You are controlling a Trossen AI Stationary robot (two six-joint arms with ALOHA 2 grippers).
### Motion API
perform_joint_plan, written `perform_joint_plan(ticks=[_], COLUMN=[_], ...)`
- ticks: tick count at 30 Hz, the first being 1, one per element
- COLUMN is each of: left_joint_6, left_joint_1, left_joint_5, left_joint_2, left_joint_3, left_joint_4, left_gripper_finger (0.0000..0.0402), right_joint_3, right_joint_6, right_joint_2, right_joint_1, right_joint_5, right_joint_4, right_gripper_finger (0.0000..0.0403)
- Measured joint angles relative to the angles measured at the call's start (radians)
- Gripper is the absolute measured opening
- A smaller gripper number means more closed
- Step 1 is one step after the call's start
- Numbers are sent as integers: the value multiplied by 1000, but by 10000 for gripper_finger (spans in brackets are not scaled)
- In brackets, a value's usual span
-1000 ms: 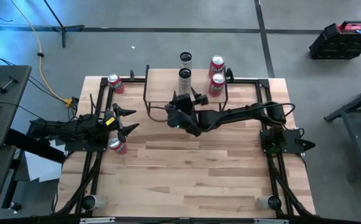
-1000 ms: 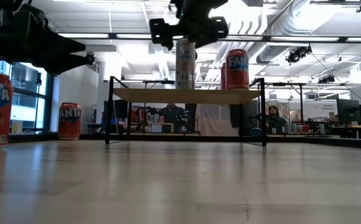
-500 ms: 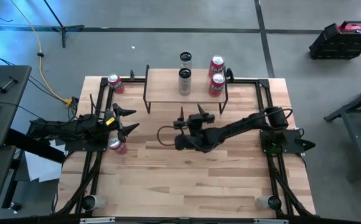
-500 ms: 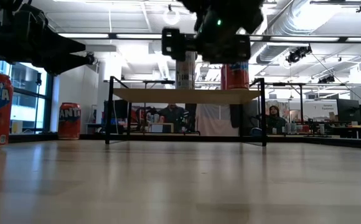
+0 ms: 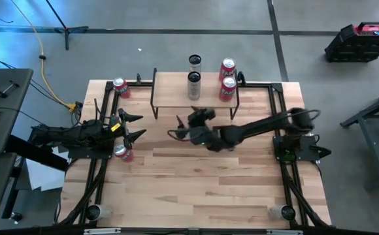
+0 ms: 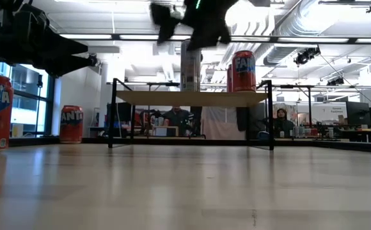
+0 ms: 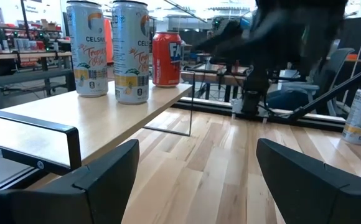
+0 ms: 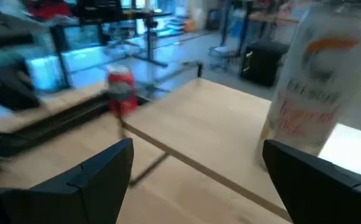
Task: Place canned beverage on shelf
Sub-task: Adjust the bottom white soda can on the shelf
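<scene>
Already four cans stood upright on the shelf (image 5: 176,98) at the far middle of the desk (image 5: 196,183): two tall white cans (image 5: 194,85), one behind the other near the shelf's centre, and two red cans (image 5: 227,89) toward its right end, likewise one behind the other. In the low view one white can (image 6: 190,67) and one red can (image 6: 243,71) showed on the plank, above the thin black legs. The right tool (image 5: 184,124) hung over the desk just in front of the shelf, its fingers spread and holding nothing; its wrist view faced the plank edge with a white can (image 8: 308,87) close by. The left tool (image 5: 134,127) sat at the left side of the desk, fingers apart and empty, with a red can (image 5: 122,151) on the desk just beside it. Another red can (image 5: 121,87) stood at the far left corner of the desk, well apart from the shelf. Left wrist view looked along the shelf: two white cans (image 7: 109,50), a red can (image 7: 167,58) behind them, the right arm beyond. A person sat in the room behind the desk (image 6: 279,121).
</scene>
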Motion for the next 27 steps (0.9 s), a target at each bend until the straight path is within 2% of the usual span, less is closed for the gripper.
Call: perform_joint_plan(ticks=[3, 6, 8, 11, 13, 15, 18, 22, 27], left_joint_6=[0, 0, 0, 0, 0, 0, 0, 0, 0], left_joint_1=[0, 0, 0, 0, 0, 0, 0, 0, 0], left_joint_5=[0, 0, 0, 0, 0, 0, 0, 0, 0], left_joint_2=[0, 0, 0, 0, 0, 0, 0, 0, 0], left_joint_3=[0, 0, 0, 0, 0, 0, 0, 0, 0], left_joint_4=[0, -1, -1, -1, -1, -1, -1, -1, -1], left_gripper_finger=[314, 314, 314, 314, 314, 314, 314, 314, 314], right_joint_3=[38, 89, 135, 223, 289, 353, 425, 487, 496], right_joint_6=[180, 226, 187, 2, -164, -306, -443, -567, -634], right_joint_2=[-87, -137, -162, -167, -165, -165, -162, -162, -162], right_joint_1=[-4, -21, -38, -70, -94, -127, -181, -280, -414], right_joint_5=[-44, -81, -97, -158, -259, -413, -587, -757, -1019], right_joint_4=[-293, -462, -476, -474, -482, -522, -575, -569, -513], right_gripper_finger=[344, 344, 344, 344, 344, 344, 344, 344, 344])
